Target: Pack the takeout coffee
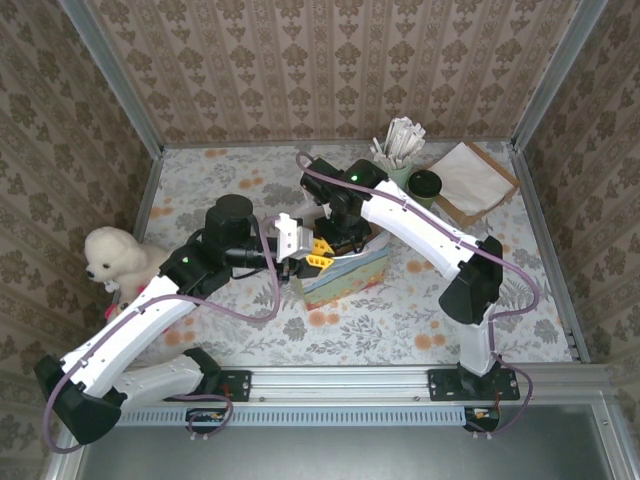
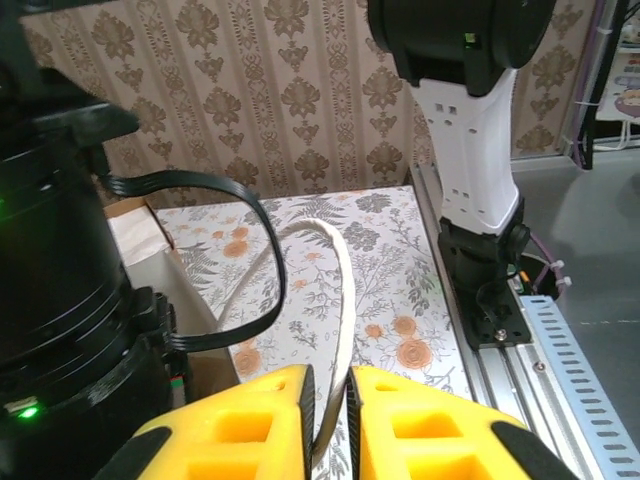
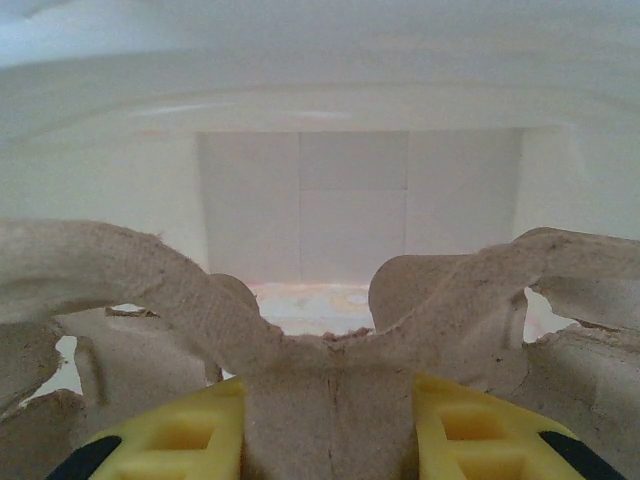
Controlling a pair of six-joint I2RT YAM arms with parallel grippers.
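The takeout coffee (image 1: 424, 185), a small dark-green cup with a black lid, stands at the back right of the table, apart from both grippers. A floral paper bag (image 1: 350, 280) stands at the table's middle. My left gripper (image 1: 314, 256) (image 2: 330, 388) is closing on the bag's white handle strap (image 2: 343, 285) at the bag's left rim. My right gripper (image 1: 345, 238) (image 3: 330, 405) reaches down into the bag, shut on the centre post of a grey pulp cup carrier (image 3: 200, 300). The bag's white inner wall (image 3: 350, 200) rises behind the carrier.
A pale-green holder of white sticks (image 1: 398, 148) stands beside the coffee. A brown tray of napkins (image 1: 470, 180) lies at the back right. A white plush dog (image 1: 108, 260) sits at the left. Patterned walls close the table on three sides.
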